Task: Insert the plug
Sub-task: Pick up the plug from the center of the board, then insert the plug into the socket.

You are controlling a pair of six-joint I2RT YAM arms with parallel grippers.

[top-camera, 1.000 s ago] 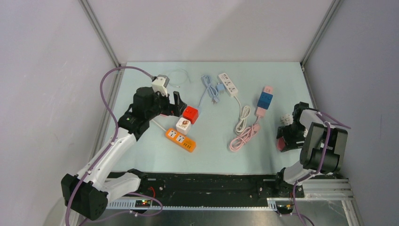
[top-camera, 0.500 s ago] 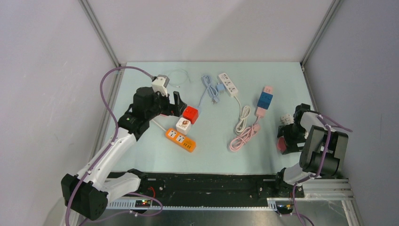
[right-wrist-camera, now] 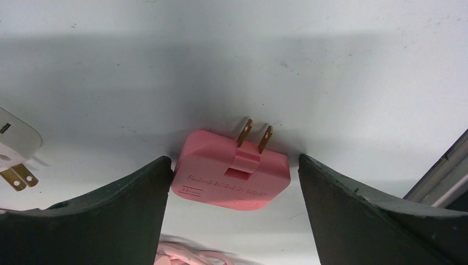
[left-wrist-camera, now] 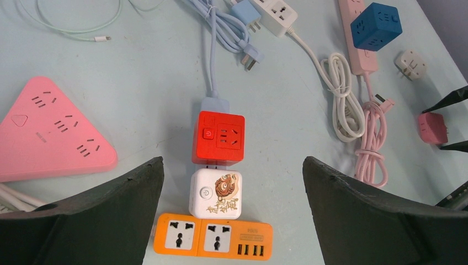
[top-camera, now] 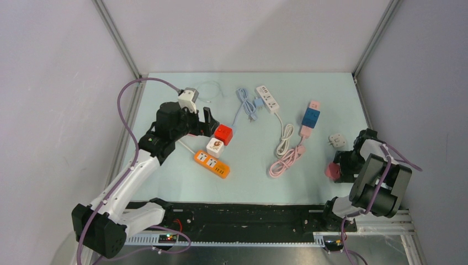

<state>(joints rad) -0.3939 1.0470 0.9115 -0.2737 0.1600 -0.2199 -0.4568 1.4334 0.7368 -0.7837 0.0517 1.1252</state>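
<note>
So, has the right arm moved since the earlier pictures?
Yes. The right arm has drawn back, rightward and toward the near edge, away from the white plug beside it.

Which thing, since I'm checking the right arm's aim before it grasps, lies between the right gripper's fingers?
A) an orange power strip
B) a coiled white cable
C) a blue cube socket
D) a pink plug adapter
D: the right wrist view shows the pink adapter lying between the spread fingers of the right gripper, not yet clamped.
</note>
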